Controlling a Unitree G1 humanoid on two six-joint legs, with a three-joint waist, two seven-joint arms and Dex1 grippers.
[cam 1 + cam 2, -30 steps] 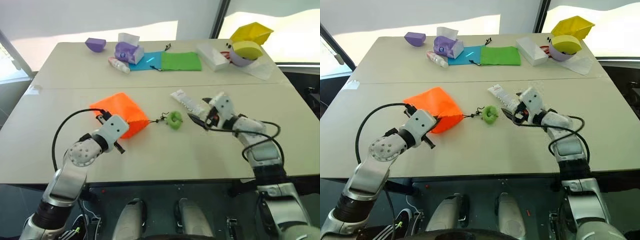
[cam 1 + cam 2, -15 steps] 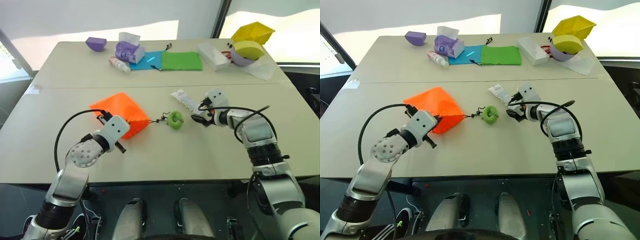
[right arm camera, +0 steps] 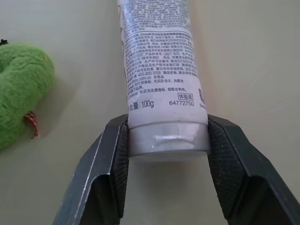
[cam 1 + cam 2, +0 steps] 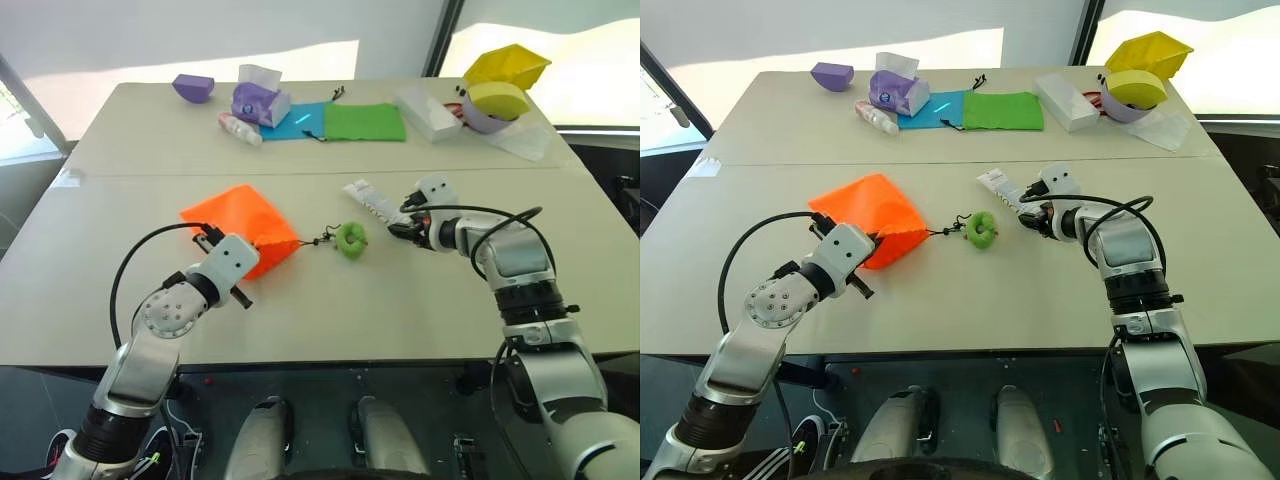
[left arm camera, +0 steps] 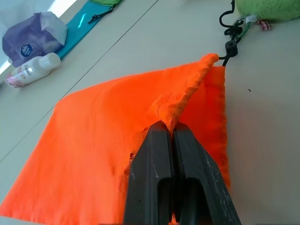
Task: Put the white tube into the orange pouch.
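The white tube (image 3: 157, 61) lies flat on the tabletop (image 4: 330, 310), just beyond the lime-green ring (image 4: 350, 239) and well to the right of the orange pouch (image 4: 240, 225). The right gripper (image 3: 164, 140) has its jaws set on either side of the tube's capped end, the pads touching the cap's two sides, so the tube looks caught between them while it rests on the surface. Taking it by the cap leaves the long flat body free to go in first, which I judge to be the reason for gripping at that end.

The left gripper (image 5: 169, 136) has its jaws pressed tight together on a pinch of orange fabric at the pouch's gathered edge, close to where the black cord (image 5: 230, 35) leaves the hem. Holding that fold up lifts one lip of the mouth off the tabletop, and so probably serves both to keep the bag from sliding and to open a gap for the tube.

The ring sits between the two grippers at the cord's end, out of the pouch's mouth but near the straight path from tube to opening; the tube will likely need to pass over it.

At the far side lie a green pouch (image 4: 363, 121), a blue pouch (image 4: 300, 120) and a small bottle (image 4: 238, 129), none of them involved.
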